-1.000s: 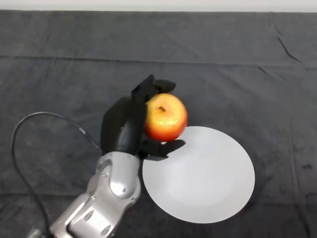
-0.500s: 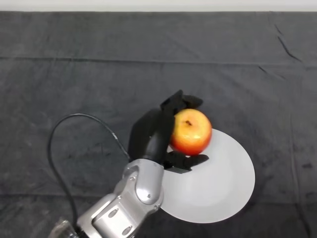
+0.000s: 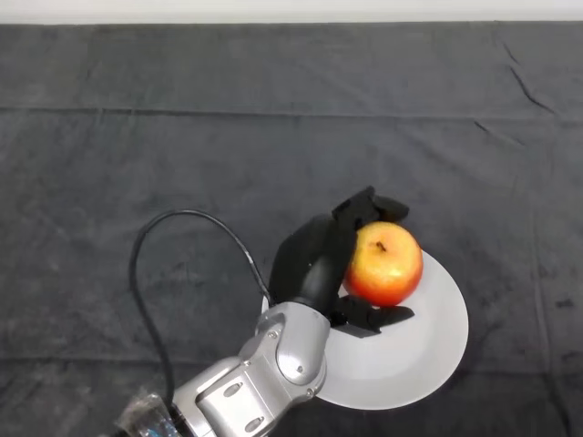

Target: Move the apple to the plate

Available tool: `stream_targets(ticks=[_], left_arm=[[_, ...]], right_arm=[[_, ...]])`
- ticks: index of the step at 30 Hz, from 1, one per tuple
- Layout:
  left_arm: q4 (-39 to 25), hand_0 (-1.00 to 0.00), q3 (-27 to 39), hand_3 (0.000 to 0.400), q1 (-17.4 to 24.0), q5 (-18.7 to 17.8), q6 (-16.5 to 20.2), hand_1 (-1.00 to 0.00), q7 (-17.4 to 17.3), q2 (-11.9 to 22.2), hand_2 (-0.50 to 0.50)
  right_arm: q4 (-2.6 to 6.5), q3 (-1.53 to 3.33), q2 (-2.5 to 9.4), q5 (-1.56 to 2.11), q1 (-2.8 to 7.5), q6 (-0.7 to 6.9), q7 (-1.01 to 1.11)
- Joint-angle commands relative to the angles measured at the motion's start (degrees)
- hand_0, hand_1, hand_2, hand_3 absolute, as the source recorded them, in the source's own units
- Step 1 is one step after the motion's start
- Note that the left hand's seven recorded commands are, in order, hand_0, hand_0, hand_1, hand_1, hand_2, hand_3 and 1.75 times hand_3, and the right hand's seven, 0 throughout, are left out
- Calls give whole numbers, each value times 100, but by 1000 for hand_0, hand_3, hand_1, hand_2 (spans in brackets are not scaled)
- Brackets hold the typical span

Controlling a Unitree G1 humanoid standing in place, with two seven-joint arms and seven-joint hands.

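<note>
A dark grey cloth (image 3: 137,137) covers the whole surface, with soft creases. Along its far edge runs a pale strip (image 3: 291,9).

A dark grey cloth (image 3: 182,137) covered the bench — creased in long lines running across it, with a few wrinkles at its far right. A pale strip showed beyond its far edge.

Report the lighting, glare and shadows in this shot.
Head view: soft, even light; the apple, gripped by the left hand, carries only a faint sheen; the white plate reads bright against the dark cloth, without hard glare; shadows are weak, darkest under the hand.
</note>
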Motion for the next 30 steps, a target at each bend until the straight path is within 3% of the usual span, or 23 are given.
stream_targets(ticks=[1,2,3,4,15,30], left_arm=[[172,-545,-115,218,-291,-87,131,0,-140,150,-273],[153,-459,-126,184,-313,-95,180,0,-199,173,-229],[125,-161,-133,64,-340,-103,242,0,-268,202,-80],[90,0,-132,0,-367,-108,306,0,-333,231,0],[-605,0,211,0,-380,20,813,0,-634,657,0],[-1687,0,1352,0,232,384,827,0,-266,1239,0]], right_arm=[[22,-7,-158,119,-99,-5,5],[23,-7,-159,120,-100,-5,6],[25,-8,-159,120,-100,-6,7],[27,-8,-160,120,-101,-6,8],[37,-11,-164,120,-104,-8,14],[34,-9,-162,117,-103,-9,15]])
